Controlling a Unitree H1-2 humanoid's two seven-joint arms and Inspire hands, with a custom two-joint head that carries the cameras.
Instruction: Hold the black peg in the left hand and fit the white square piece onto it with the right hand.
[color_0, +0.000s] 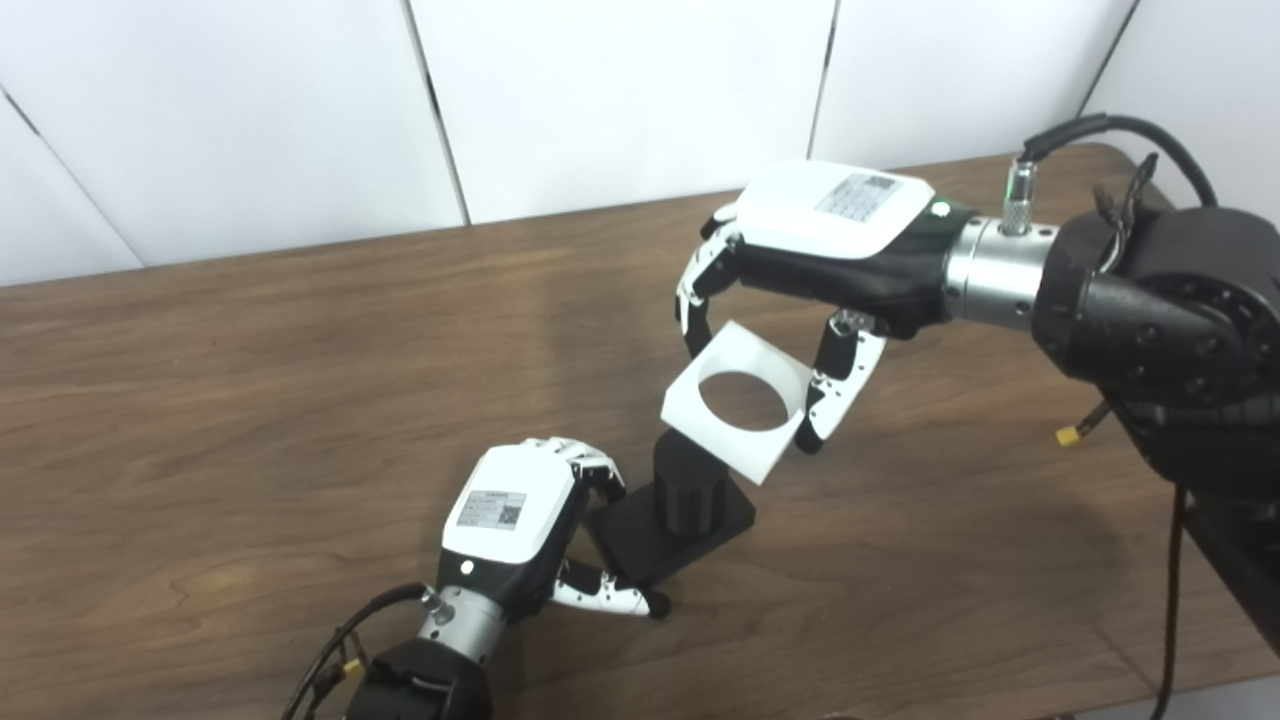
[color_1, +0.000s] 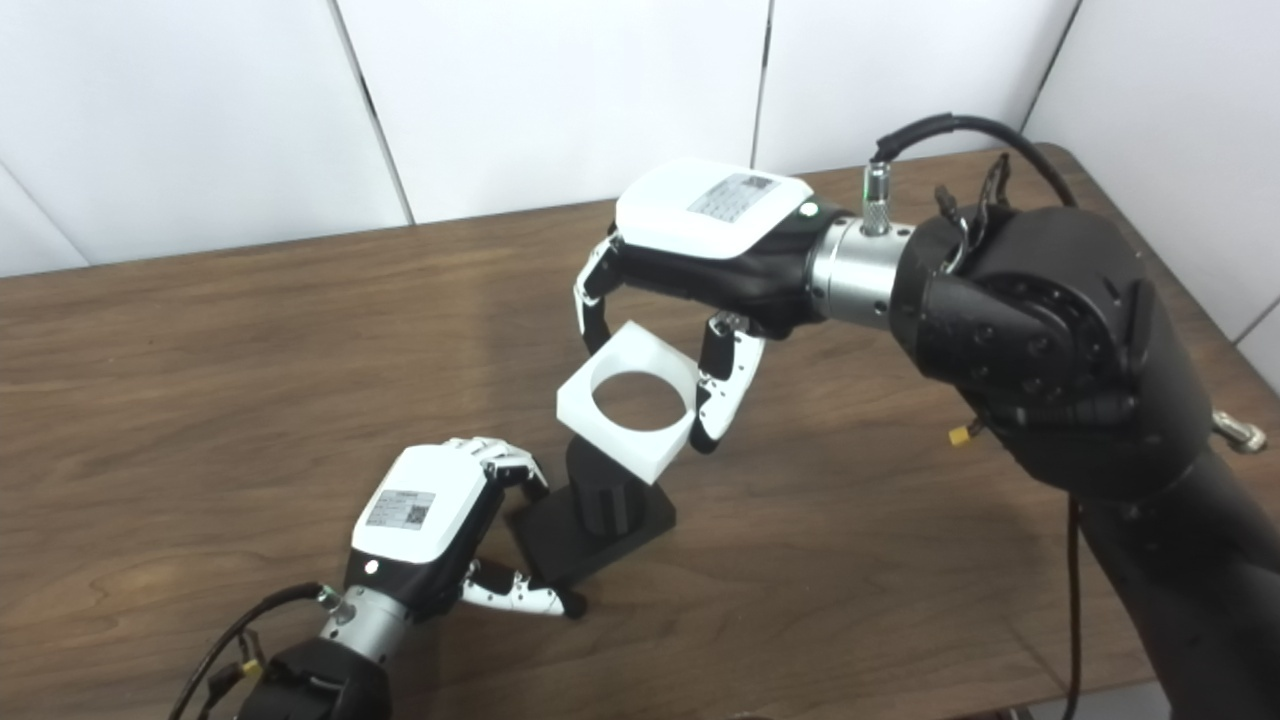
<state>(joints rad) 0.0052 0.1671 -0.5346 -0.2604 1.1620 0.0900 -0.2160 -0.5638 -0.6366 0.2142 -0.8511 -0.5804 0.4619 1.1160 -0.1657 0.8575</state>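
The black peg is a short cylinder standing upright on a flat square black base that rests on the table. My left hand is shut on the base's near-left edge. The white square piece, with a round hole through its middle, hangs tilted just above and to the right of the peg's top. My right hand is shut on it, fingers on its far-left edge and thumb on its right edge. The piece's lower-left edge overlaps the peg top in both views.
The brown wooden table ends at white wall panels behind. My bulky right forearm and its cables fill the right side above the table's far right corner.
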